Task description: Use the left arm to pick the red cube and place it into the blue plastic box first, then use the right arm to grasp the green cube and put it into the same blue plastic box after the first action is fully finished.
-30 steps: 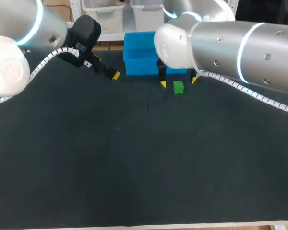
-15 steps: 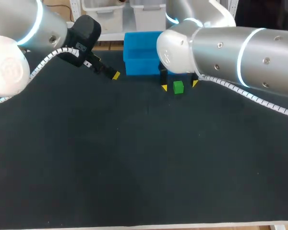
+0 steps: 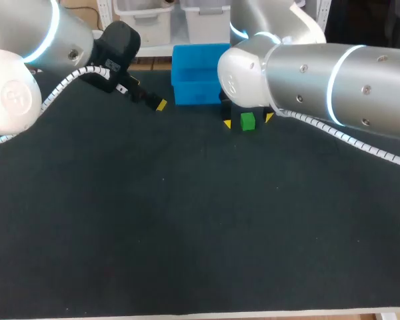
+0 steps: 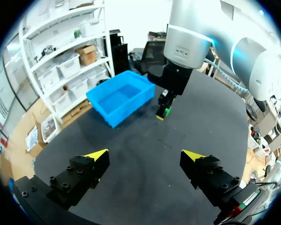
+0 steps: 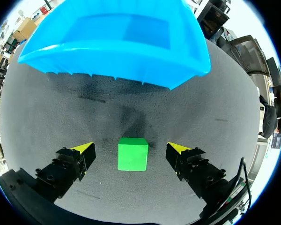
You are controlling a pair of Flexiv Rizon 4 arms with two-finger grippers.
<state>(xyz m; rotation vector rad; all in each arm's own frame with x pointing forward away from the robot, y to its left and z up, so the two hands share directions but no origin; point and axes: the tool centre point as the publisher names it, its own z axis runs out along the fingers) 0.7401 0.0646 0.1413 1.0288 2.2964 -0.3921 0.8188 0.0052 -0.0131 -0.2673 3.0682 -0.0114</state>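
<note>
Tabletop point(image 5: 215, 93): wrist view shows green cube point(image 5: 132, 153) seemingly untouched.

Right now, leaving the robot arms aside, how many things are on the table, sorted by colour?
Green: 1, the green cube
Blue: 1, the blue plastic box
Red: 0 in view
Total: 2
</note>
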